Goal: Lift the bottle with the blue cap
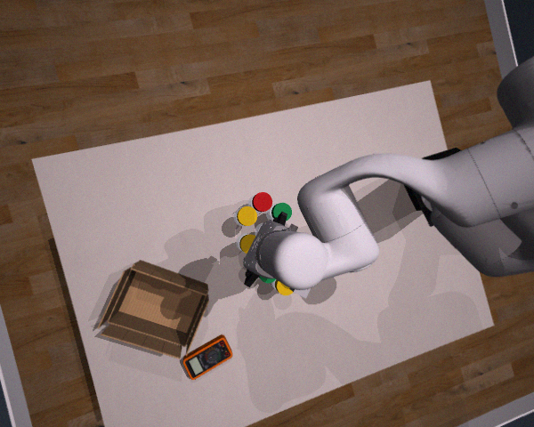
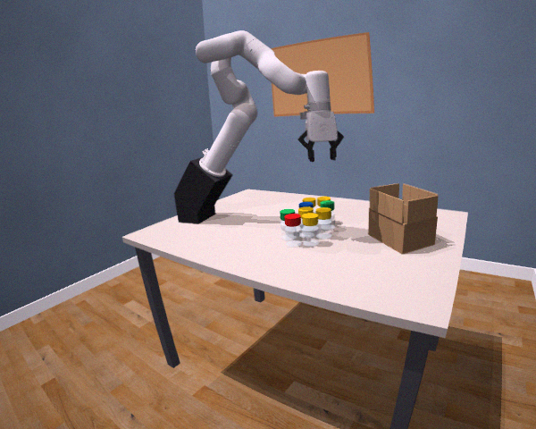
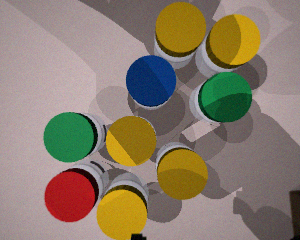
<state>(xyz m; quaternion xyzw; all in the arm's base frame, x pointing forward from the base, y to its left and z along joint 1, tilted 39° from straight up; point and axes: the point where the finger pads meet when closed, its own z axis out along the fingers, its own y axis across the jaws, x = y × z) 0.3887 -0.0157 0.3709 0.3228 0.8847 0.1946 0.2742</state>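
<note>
The bottle with the blue cap (image 3: 151,81) stands upright in a tight cluster of several bottles on the white table; it also shows in the side view (image 2: 305,204). Around it stand yellow-capped bottles (image 3: 180,26), a green-capped bottle (image 3: 225,97) and another yellow one (image 3: 131,140). A second green cap (image 3: 69,137) and a red cap (image 3: 70,196) stand at the cluster's edge. My gripper (image 2: 320,155) hangs open and empty high above the cluster, fingers pointing down. In the overhead view the arm hides the blue cap.
An open cardboard box (image 2: 402,216) stands on the table beside the cluster, also seen from above (image 1: 153,308). An orange multimeter (image 1: 207,356) lies near the box. The black robot base (image 2: 197,192) sits midway along a short edge of the table.
</note>
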